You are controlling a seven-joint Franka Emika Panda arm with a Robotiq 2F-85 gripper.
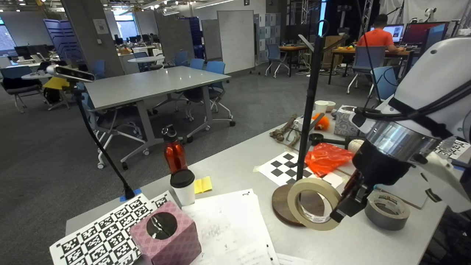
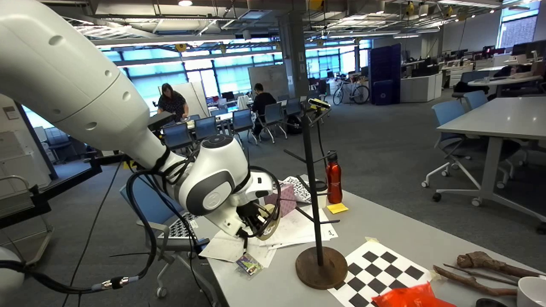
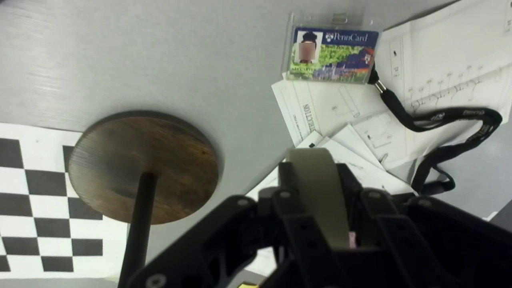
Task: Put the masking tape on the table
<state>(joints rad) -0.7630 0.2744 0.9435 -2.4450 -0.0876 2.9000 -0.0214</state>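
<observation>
The masking tape [image 1: 292, 202] is a cream-tan ring held on edge by my gripper [image 1: 339, 213]. In the wrist view the gripper [image 3: 318, 172] has its two fingers on either side of the tape [image 3: 320, 196]. In an exterior view, the arm and cables partly hide the tape [image 2: 270, 230]. The tape is above the table [image 1: 235, 173], over papers and beside the stand's round brown base [image 3: 180, 168]. It is off the stand's pole [image 2: 315, 192]. The grey-white table also shows in the other views [image 2: 379, 226] [image 3: 240, 80].
A thick grey roll [image 1: 386, 219] lies near the gripper. A pink tissue box [image 1: 176, 235], a paper cup [image 1: 185, 193] and a red bottle [image 1: 175, 152] stand along the table. An ID card [image 3: 332, 56], papers [image 1: 228, 228], a checkerboard sheet [image 2: 379, 273] and a red bag [image 1: 325, 158] lie there.
</observation>
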